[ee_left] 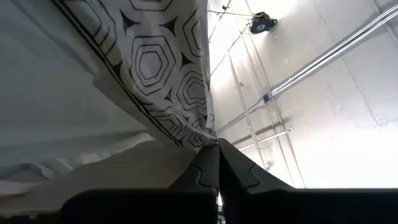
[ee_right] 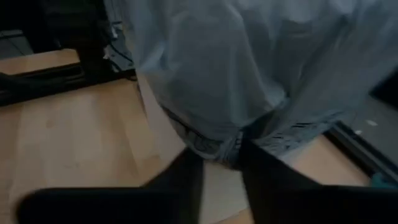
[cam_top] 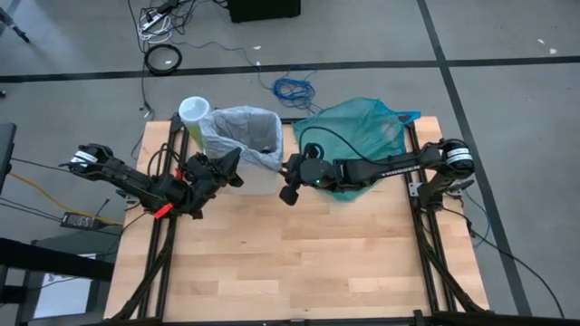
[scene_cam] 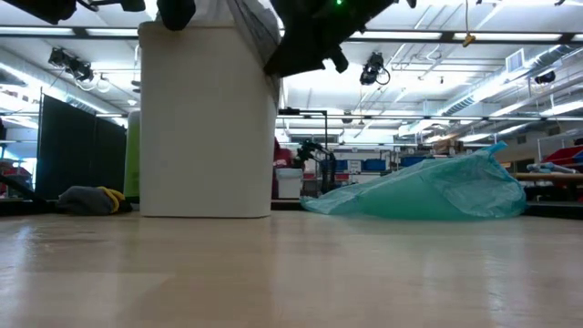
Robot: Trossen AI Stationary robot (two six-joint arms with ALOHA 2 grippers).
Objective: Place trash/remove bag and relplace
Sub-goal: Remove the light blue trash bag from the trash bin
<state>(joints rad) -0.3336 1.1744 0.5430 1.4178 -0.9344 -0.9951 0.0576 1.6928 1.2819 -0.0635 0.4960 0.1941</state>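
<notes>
i'm on the bag-removal step: my left pincer (cam_top: 237, 177) pinches and right pincer (cam_top: 288, 193) is closing on the bag (cam_top: 237, 127) (hem folded outside the bin (scene_cam: 206, 123)) by the worktop's (cam_top: 290, 263) far edge; next, lift evenly.

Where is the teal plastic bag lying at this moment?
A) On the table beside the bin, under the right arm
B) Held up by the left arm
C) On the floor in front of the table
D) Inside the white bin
A: in the high view the teal bag lies crumpled on the table beside the bin, with the right arm reaching across it.
</notes>
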